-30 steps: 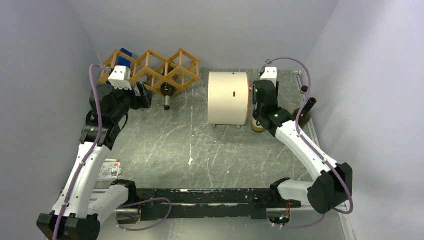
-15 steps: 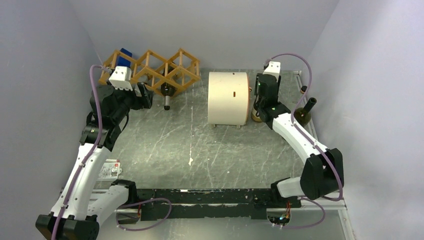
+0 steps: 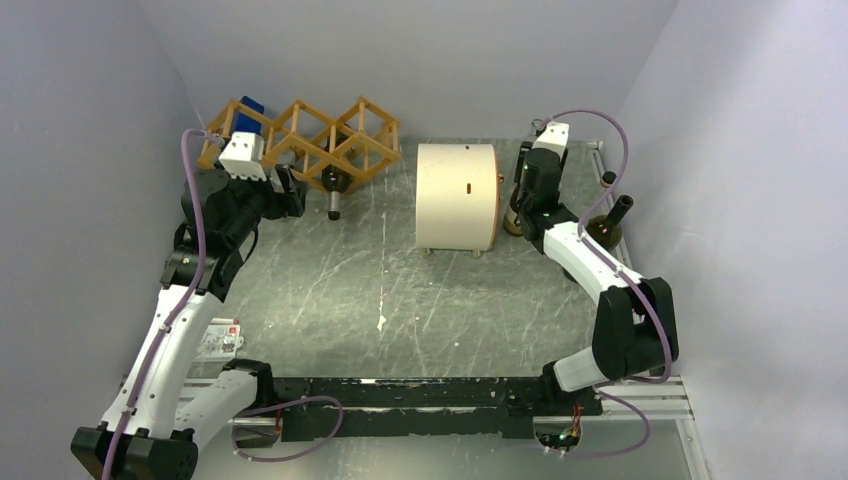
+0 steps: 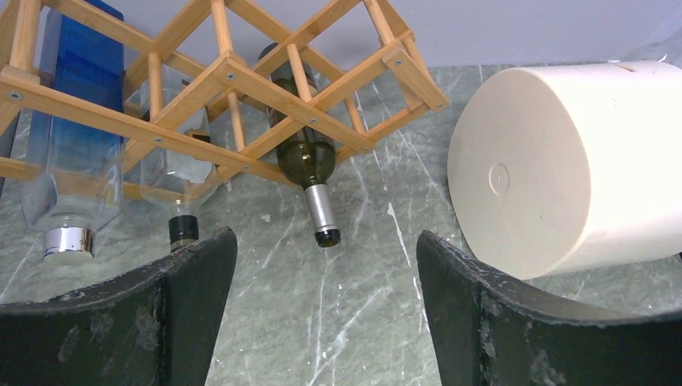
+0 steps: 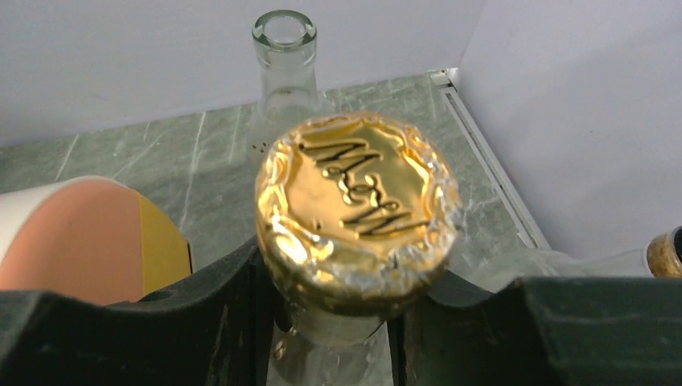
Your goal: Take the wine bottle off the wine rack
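Note:
The wine rack of honey-brown bars stands at the back left; it also shows in the left wrist view. A dark green wine bottle lies in one cell, its silver-foiled neck sticking out toward me. My left gripper is open and empty just in front of the rack; in the wrist view the neck tip sits between and beyond its fingertips. My right gripper is shut on the neck of a gold-capped bottle, beside the drum.
A cream cylindrical drum lies at mid-back. A blue bottle and a clear bottle fill other rack cells. A clear open bottle stands behind the gold cap. A dark bottle stands by the right wall.
My right arm has moved toward the back with the gold-capped bottle. The left arm has not moved.

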Controlling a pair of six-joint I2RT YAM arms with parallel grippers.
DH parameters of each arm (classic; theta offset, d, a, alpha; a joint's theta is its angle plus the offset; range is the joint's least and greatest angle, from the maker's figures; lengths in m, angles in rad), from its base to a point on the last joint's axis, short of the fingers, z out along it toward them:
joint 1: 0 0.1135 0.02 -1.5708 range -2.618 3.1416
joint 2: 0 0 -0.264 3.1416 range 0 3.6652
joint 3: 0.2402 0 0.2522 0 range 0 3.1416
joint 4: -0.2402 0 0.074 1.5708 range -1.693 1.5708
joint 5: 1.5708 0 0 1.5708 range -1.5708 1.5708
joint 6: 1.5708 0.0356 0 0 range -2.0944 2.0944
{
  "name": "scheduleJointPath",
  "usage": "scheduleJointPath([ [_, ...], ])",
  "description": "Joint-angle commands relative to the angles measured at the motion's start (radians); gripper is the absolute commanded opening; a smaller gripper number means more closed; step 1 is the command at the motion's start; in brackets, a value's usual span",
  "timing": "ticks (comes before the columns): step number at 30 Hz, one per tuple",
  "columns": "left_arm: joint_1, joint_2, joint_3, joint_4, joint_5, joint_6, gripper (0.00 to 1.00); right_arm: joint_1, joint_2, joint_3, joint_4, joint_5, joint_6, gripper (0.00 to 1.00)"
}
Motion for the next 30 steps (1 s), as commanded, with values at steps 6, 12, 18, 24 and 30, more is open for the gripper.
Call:
scheduleJointPath([
  [6,-0.008,0.005,-0.008,0.037,-0.021,0.018,0.86,-0.032,-0.007,0.051,0.366,-0.003,-0.032,0.00],
  [12,-0.008,0.003,-0.008,0.038,-0.022,0.018,0.86,-0.039,0.005,0.057,0.357,-0.022,-0.019,0.00],
  [18,-0.008,0.006,-0.012,0.042,-0.015,0.014,0.86,-0.039,-0.039,-0.024,0.365,-0.054,0.005,0.15],
  [24,-0.008,0.002,-0.020,0.050,-0.008,0.010,0.86,-0.039,-0.060,-0.022,0.278,-0.073,0.019,0.50],
  [30,-0.008,0.007,-0.024,0.052,-0.008,0.008,0.86,-0.039,-0.117,-0.021,0.187,-0.093,0.036,0.73],
])
